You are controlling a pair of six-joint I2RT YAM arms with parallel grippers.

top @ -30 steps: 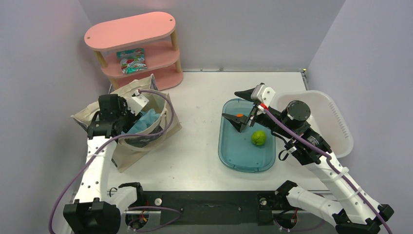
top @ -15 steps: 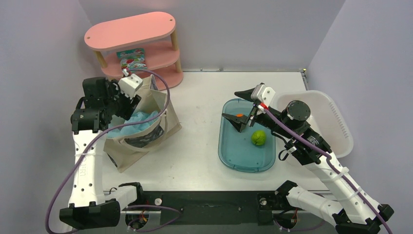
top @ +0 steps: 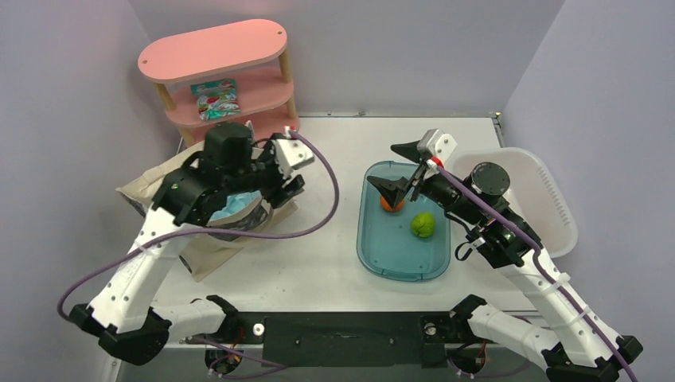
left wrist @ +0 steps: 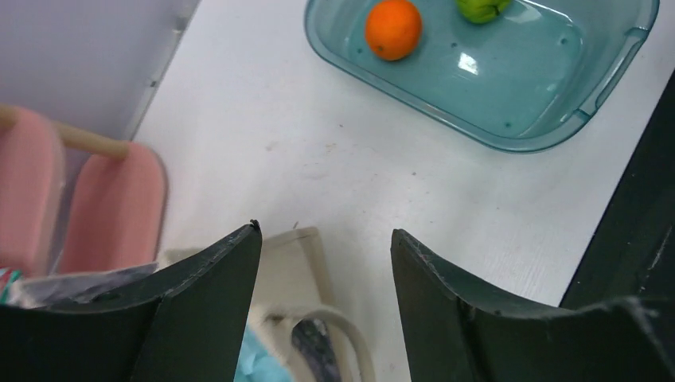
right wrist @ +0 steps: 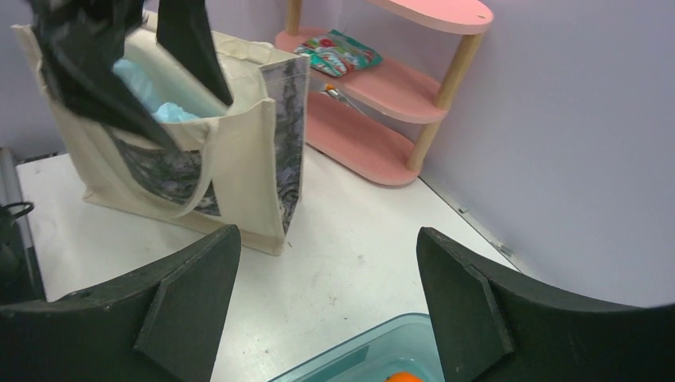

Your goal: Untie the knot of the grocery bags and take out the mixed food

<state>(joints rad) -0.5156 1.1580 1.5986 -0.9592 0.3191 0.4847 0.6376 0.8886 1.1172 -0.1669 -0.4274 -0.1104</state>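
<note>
Orange [left wrist: 392,29] and green fruit [left wrist: 483,6] rest in the tub [left wrist: 513,79], so left tool [left wrist: 325,232] and right tool [right wrist: 328,232] gape empty; the grocery bag [right wrist: 171,111] slumps in the tote [right wrist: 247,187].

Left gripper [top: 288,189] has swung from the left side of the tote [top: 147,185] across to its right edge. Right gripper [top: 390,169] has shifted slightly, partly uncovering the orange [top: 389,204] in the tub [top: 398,255].

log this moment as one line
left claw: open, above tote | right claw: open, over tub | orange fruit, green fruit: in tub | snack packet: on shelf | blue bag: in tote
</note>
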